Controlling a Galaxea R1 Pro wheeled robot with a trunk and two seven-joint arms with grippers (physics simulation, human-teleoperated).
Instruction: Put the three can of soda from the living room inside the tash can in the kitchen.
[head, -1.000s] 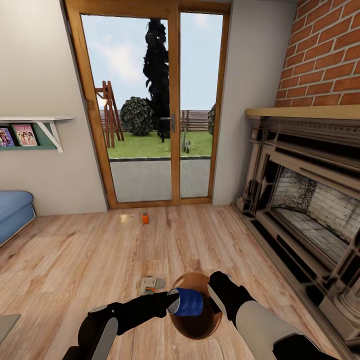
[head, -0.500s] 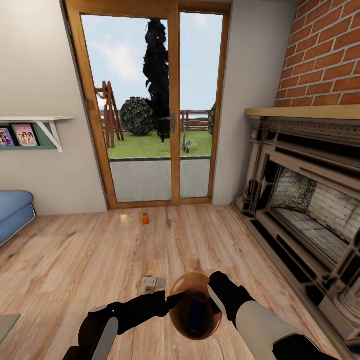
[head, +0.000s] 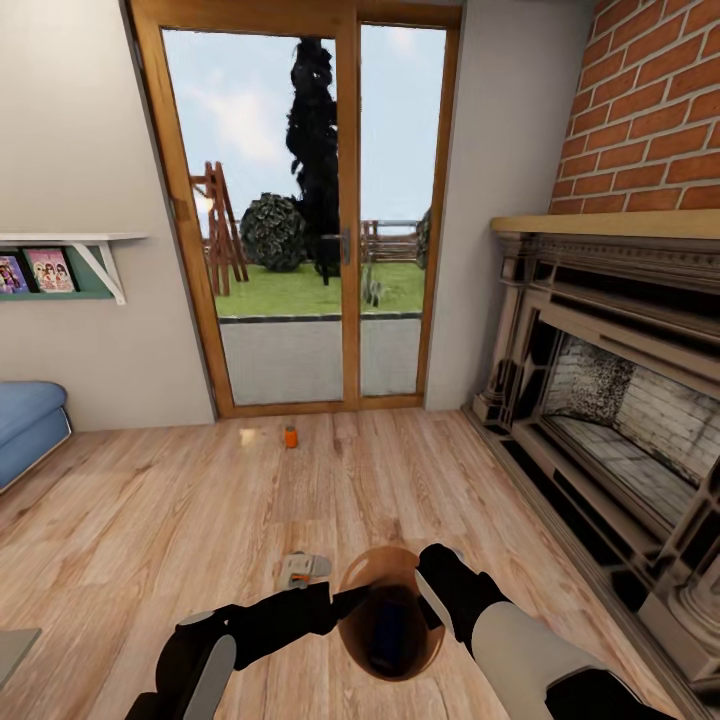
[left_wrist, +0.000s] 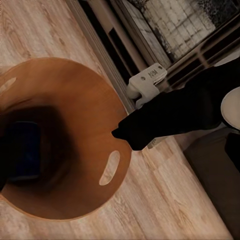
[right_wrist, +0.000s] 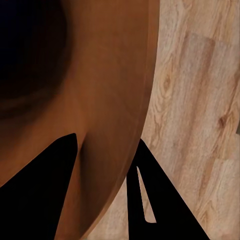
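Light tan wood-plank floor (head: 150, 520) carries the trash can (head: 355, 585), whose wall the right gripper (right_wrist: 102, 165) pinches. The left gripper (head: 345, 600) hangs spread and empty at the rim. The blue can (left_wrist: 22, 150) lies inside; an orange can (head: 290, 436) stands near the glass doors (head: 300, 200).

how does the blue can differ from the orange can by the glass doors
The blue soda can lies at the bottom of the trash can, dim in its shadow; the orange soda can stands upright on the bare wood floor near the glass doors, in full light. The blue one sits close to the robot, between its arms; the orange one is far off. Both are small cylinders.
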